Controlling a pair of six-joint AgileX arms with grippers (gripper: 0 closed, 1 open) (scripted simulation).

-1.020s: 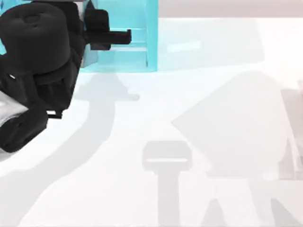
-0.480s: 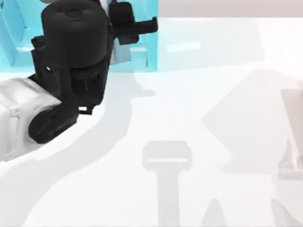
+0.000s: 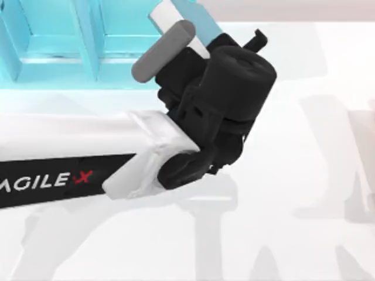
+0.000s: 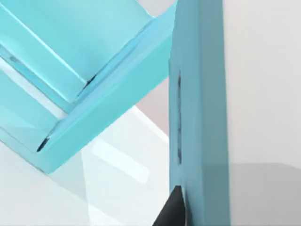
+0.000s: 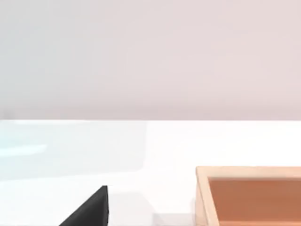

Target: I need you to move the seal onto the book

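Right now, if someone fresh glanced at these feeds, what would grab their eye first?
The left arm, white with AgileX lettering on a black band, reaches in from the table's left, its black wrist at the cyan shelf's right end along the far edge. In the right wrist view, a wooden tray sits on the white table.
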